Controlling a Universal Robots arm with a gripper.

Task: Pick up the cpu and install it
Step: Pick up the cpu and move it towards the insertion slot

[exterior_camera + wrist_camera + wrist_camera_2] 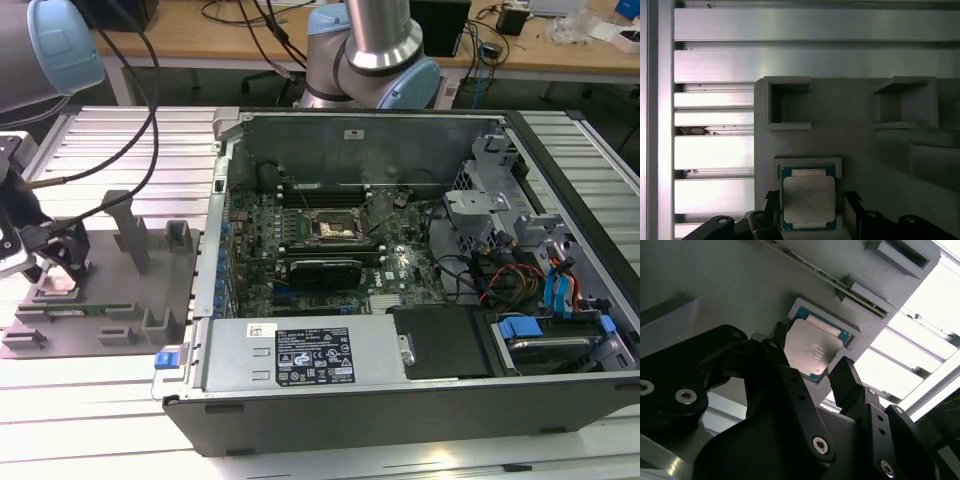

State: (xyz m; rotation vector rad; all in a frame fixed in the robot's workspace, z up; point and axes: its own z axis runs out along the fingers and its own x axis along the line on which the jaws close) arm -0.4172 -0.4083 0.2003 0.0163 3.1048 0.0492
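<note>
- Silver-grey metal marks the cpu (808, 197). In both wrist views it lies flat in a shallow square recess of the grey holder (855, 135).
- This holder sits on the ribbed aluminium worktop (120, 135) at the exterior view's left. It is right beside the open computer case (400, 140), which takes the middle of that frame.
- Progress, as I judge it, is very early. The chip is not yet lifted out of its recess. The socket (335, 228) on the motherboard (the dark metal frame near the centre of the exterior view) is far from it.
- Grasping, carrying and installing are therefore all left to do.
- The fingers (851, 207) are open a little wider than the chip. They stand one on each side of it, low and close to the holder, and they hold nothing.
- Whether the tips already touch the chip's edges I cannot tell, though a thin gap seems to show on both sides.
</note>
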